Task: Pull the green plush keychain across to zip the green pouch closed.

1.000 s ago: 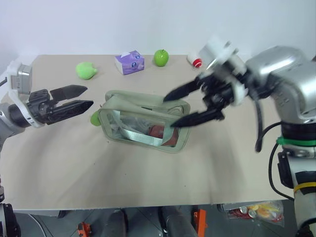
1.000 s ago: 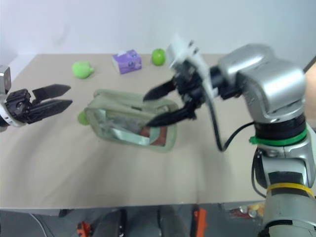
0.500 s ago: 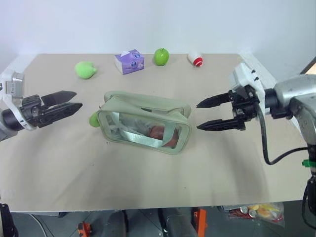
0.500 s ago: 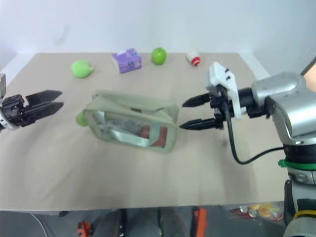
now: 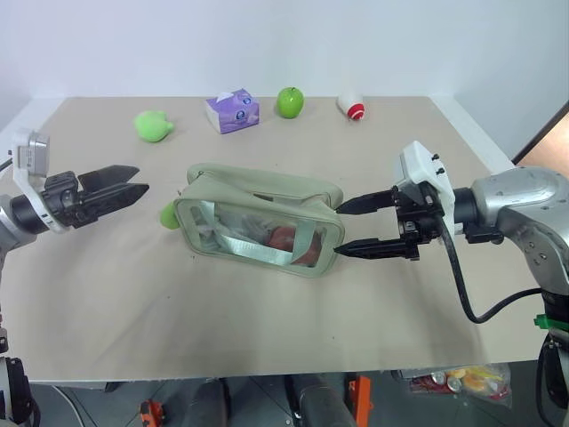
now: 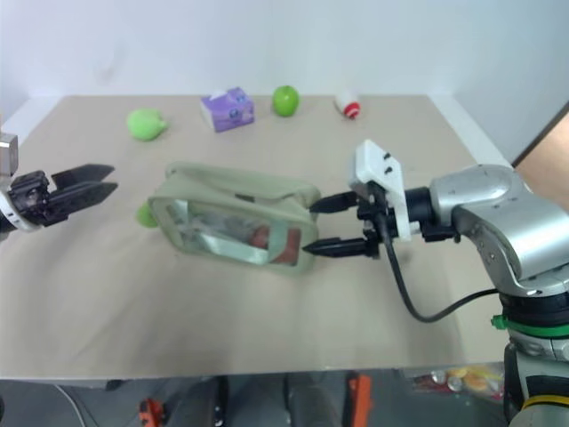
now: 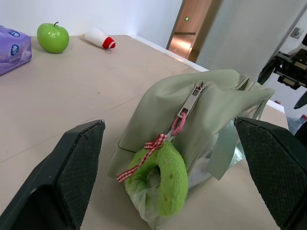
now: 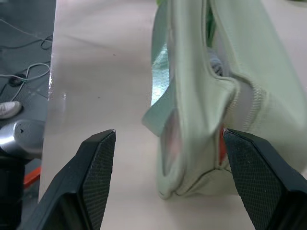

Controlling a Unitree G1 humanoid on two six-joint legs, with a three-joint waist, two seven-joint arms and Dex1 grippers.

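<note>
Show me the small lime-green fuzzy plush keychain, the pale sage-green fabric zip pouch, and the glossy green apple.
lime-green fuzzy plush keychain (image 7: 160, 179), left wrist view, on its fuzzy body.
pale sage-green fabric zip pouch (image 5: 267, 187), left eye view, on its fabric top.
glossy green apple (image 5: 290, 102), left eye view, on its middle.

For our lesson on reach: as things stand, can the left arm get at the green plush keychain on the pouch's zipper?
Probably yes. The left gripper, jaws open, points at the green plush keychain hanging off the near end of the green pouch, with bare table between them.
</note>
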